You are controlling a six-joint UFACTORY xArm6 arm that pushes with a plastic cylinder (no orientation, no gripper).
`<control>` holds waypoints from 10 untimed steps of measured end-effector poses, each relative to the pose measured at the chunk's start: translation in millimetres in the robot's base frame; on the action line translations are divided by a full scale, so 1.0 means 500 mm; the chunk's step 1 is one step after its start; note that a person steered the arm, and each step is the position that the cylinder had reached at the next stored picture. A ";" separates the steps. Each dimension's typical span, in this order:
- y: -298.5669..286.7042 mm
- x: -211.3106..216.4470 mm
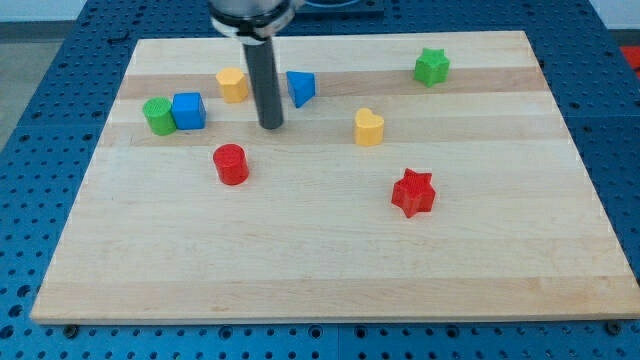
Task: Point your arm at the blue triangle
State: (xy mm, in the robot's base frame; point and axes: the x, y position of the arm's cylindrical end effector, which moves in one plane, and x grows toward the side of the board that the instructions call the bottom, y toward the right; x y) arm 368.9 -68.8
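The blue triangle (pixel 300 88) lies on the wooden board (pixel 330 270) near the view's top, left of centre. My rod comes down from the view's top, and my tip (pixel 271 126) rests on the board just left of and below the blue triangle, a short gap apart from it. A yellow block (pixel 232 85) sits to the left of the rod.
A blue cube (pixel 188 110) touches a green cylinder (pixel 157 116) at the left. A red cylinder (pixel 231 164) lies below my tip. A yellow heart (pixel 369 127), a red star (pixel 413 193) and a green star (pixel 432 66) lie to the right.
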 end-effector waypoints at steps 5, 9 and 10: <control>0.222 -0.125; 0.126 -0.206; 0.099 -0.181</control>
State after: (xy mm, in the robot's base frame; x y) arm 278.3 -19.2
